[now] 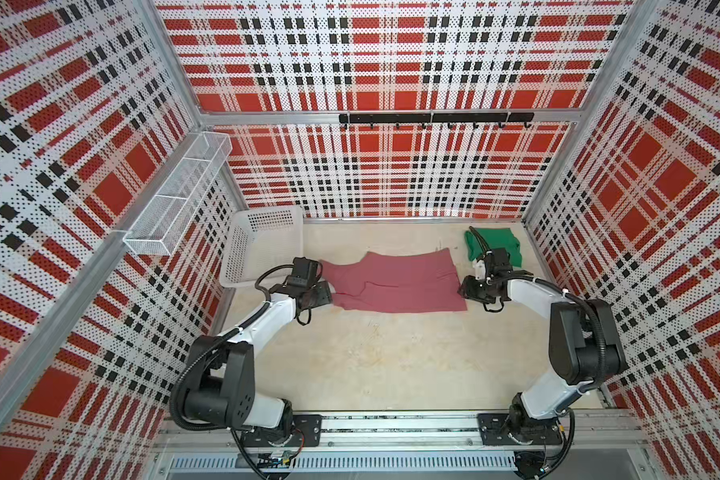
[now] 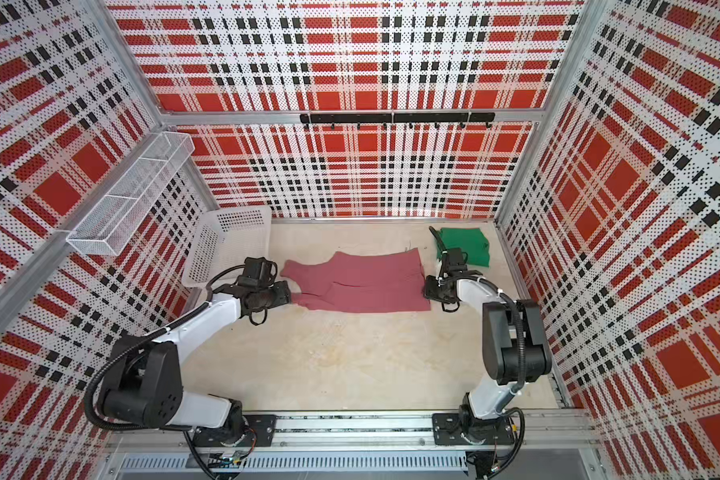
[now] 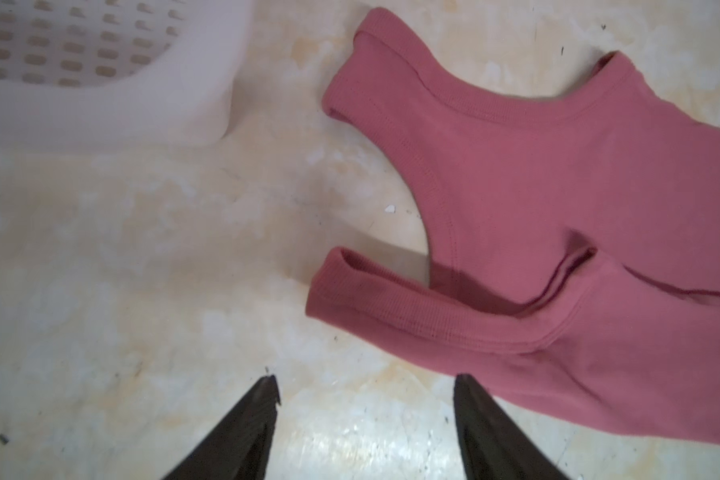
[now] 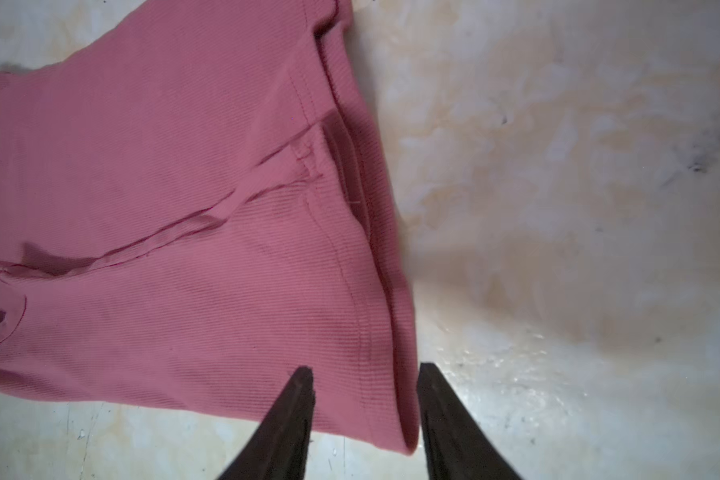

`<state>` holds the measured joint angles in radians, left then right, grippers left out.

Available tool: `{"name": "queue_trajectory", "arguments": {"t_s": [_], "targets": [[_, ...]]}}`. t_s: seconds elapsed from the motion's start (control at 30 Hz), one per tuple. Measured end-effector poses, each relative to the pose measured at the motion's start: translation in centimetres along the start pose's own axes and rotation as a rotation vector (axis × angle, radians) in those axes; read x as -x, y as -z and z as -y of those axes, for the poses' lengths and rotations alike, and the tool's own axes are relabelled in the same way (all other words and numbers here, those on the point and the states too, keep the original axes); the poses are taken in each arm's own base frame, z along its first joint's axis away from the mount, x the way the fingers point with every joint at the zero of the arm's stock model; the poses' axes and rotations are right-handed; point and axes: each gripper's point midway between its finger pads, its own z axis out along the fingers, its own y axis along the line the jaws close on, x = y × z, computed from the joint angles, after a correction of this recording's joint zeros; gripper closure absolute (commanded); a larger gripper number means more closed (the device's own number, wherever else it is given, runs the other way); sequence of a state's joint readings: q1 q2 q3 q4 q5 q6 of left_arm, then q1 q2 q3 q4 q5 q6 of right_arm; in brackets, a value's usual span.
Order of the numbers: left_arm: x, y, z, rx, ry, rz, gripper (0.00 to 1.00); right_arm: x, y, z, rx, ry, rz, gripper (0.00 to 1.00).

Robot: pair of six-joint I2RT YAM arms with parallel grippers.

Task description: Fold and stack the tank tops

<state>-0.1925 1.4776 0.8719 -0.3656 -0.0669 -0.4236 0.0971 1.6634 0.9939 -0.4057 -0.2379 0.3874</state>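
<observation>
- Where the two robot arms reach in from the near edge, a dusty pink tank top (image 1: 395,282) (image 2: 366,286) lies flat between them on the pale table (image 1: 371,365).
- Its shoulder straps point toward the left arm and its hem toward the right arm.
- A folded edge runs along its length, with the near side lying over the middle.
- The left gripper (image 1: 329,293) (image 3: 366,386) sits just beside the near strap.
- In the left wrist view its two dark fingers stand well apart over bare table, gripping nothing, and the pink tank top (image 3: 558,187) lies just to one side.
- The right gripper (image 1: 462,289) (image 4: 364,374) is at the near corner of the hem.
- In the right wrist view its fingers stand apart with that corner of the pink tank top (image 4: 184,208) lying loose between them, not pinched.
- A green tank top (image 1: 506,243) (image 2: 468,245) lies as a folded bundle in the far right corner of the table, apart from the pink one and partly hidden by the right wrist.
- A white perforated basket (image 1: 242,249) (image 3: 100,104) stands in the far left corner, near the straps.
</observation>
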Motion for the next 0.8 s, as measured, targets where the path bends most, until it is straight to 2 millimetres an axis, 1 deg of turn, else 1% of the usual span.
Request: {"name": "queue_trajectory", "arguments": {"t_s": [0.07,0.13,0.23,0.3,0.43,0.47,0.6,0.7,0.8], "targets": [[0.0,-1.1,0.0,0.001,0.003,0.000,0.42,-0.5,0.1,-0.2,0.009,-0.001,-0.006,0.54],[-0.2,-2.2,0.0,0.003,0.011,-0.011,0.49,-0.9,0.1,-0.2,0.012,-0.003,-0.015,0.54],[-0.7,-3.3,-0.1,0.010,0.021,-0.026,0.66,-1.2,-0.1,-0.2,0.017,-0.009,-0.024,0.54],[-0.7,-3.7,-0.2,0.013,0.026,-0.028,0.79,-1.3,-0.1,-0.4,0.022,-0.012,-0.021,0.54],[-0.4,-3.8,-0.2,0.018,0.031,-0.018,0.97,-1.5,-0.8,-0.9,0.037,-0.009,-0.025,0.56],[-0.2,-3.7,-0.2,0.023,0.030,-0.015,1.00,-1.6,-1.1,-0.9,0.036,-0.013,-0.029,0.57],[1.3,-3.4,-0.2,0.044,0.023,0.014,1.00,-2.3,-2.6,0.1,-0.007,-0.024,-0.058,0.59],[2.7,-3.2,-0.3,0.052,0.027,0.039,1.00,-1.6,-2.9,0.6,-0.038,-0.021,-0.043,0.60],[3.8,-3.7,-0.3,0.056,0.021,0.047,1.00,-0.8,-3.1,1.1,-0.058,-0.017,-0.030,0.60]]}}
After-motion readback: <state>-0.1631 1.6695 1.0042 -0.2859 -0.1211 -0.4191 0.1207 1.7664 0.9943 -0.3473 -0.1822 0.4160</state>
